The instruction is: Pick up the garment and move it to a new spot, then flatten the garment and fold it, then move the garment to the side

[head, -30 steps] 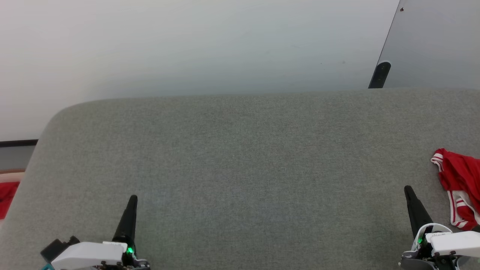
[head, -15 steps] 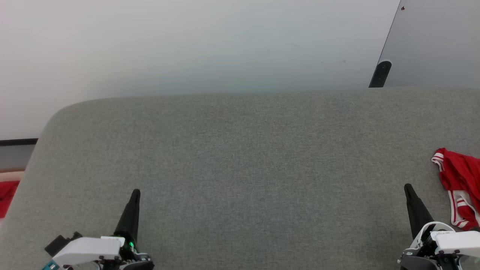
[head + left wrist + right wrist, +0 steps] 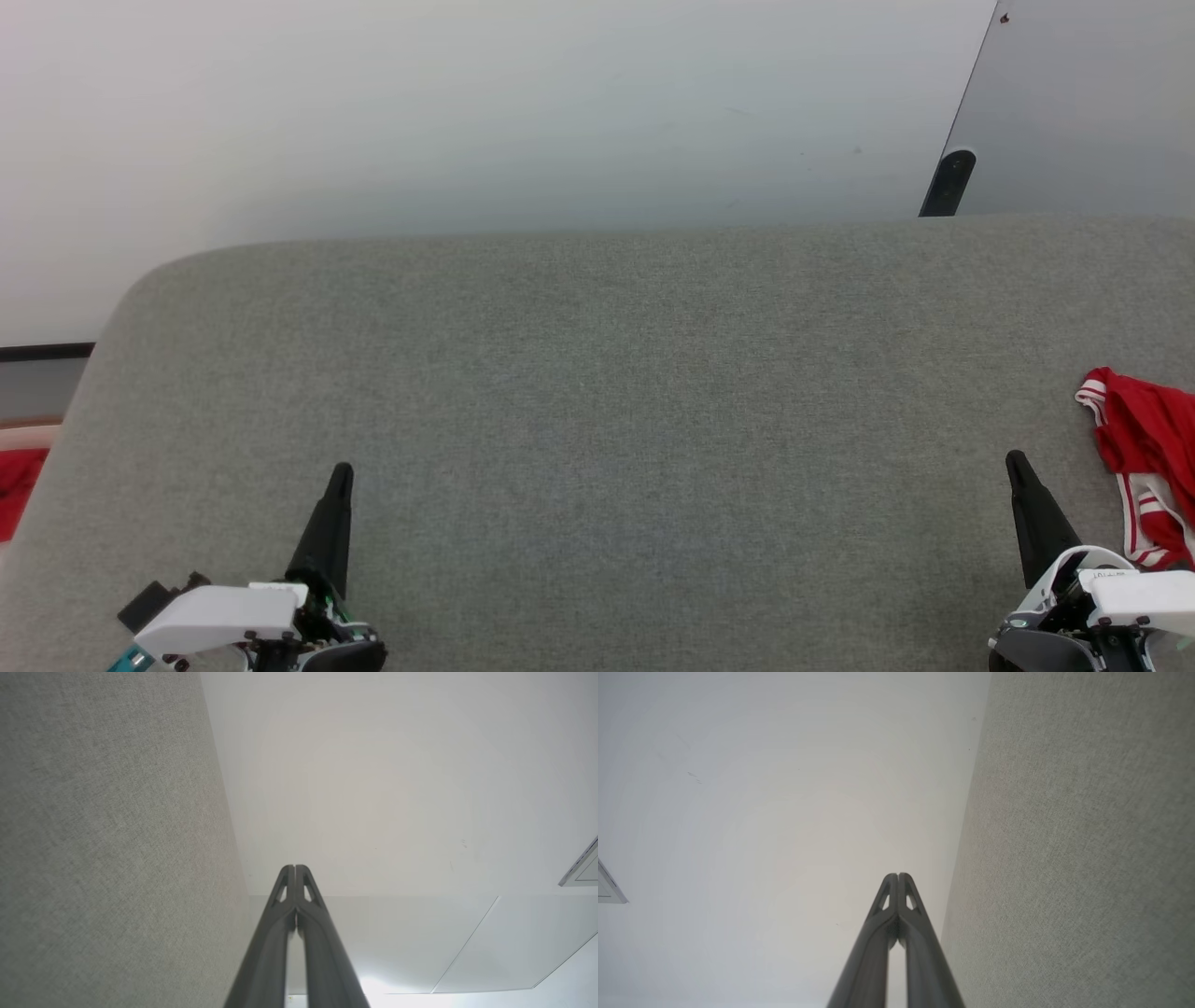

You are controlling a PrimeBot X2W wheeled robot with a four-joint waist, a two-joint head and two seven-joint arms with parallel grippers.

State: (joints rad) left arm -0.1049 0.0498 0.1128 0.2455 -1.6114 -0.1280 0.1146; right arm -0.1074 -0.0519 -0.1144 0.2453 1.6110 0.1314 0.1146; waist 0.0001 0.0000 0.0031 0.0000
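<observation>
The shirt (image 3: 1148, 429) lay crumpled, its length running near to far; right claw (image 3: 1014, 459) and left claw (image 3: 342, 469) were clenched empty.

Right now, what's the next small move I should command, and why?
Probably open the right end effector and swing it toward the robot's right, to the garment. The garment lies crumpled at the right edge of the head view on the grey surface, unheld; that end effector is shut, empty and nearest.
</observation>
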